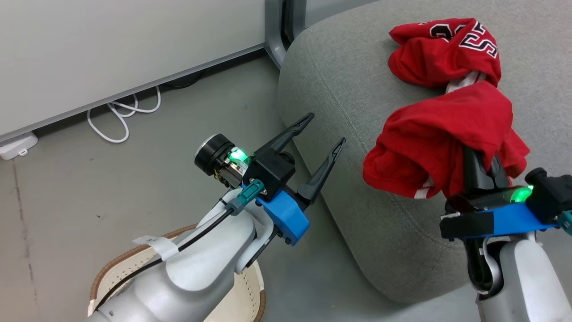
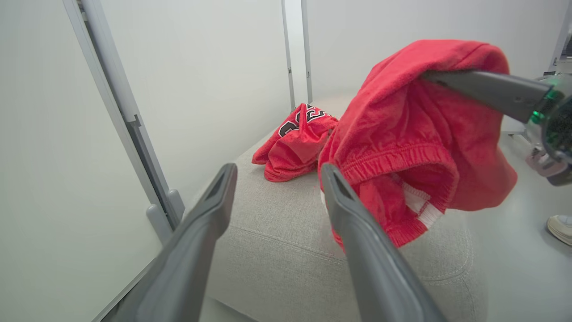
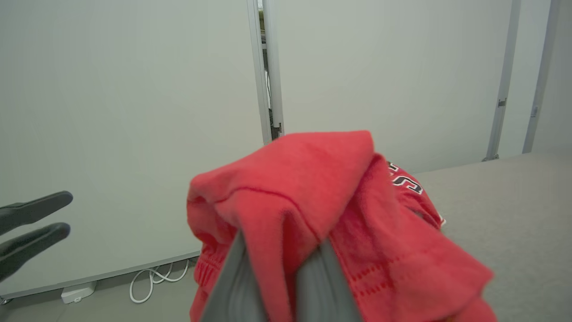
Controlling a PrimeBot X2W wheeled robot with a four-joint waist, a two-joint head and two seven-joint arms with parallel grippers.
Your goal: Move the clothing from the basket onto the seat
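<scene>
Hanging off the right gripper (image 1: 482, 167) are the red shorts (image 1: 447, 138). Its two dark fingers are pinched shut on a bunch of the fabric, and the rest droops down around them over the near part of the grey seat (image 1: 357, 89). I can't tell if the lowest hem is brushing the cushion or just above it. The jersey (image 1: 442, 49) is already lying crumpled on the seat, further back and just beyond the shorts. The left gripper (image 1: 328, 129) is holding nothing, with its fingers spread wide, and it hovers over the floor just off the seat's left edge. The basket (image 1: 117, 266) sits on the floor at the near left, mostly hidden under that forearm. The sliver of its inside that I can see has no red in it, so my guess is this is the last piece. As for handling, it's light, floppy cloth with nothing breakable, but it sags wherever it isn't supported, and thin folds can creep out of a narrow pinch. The gathered elastic waistband is the thickest bit, so that's where I'd grab it. I'd also let go well in from the rounded edge, since soft fabric like this could slide off the curve onto the floor.
</scene>
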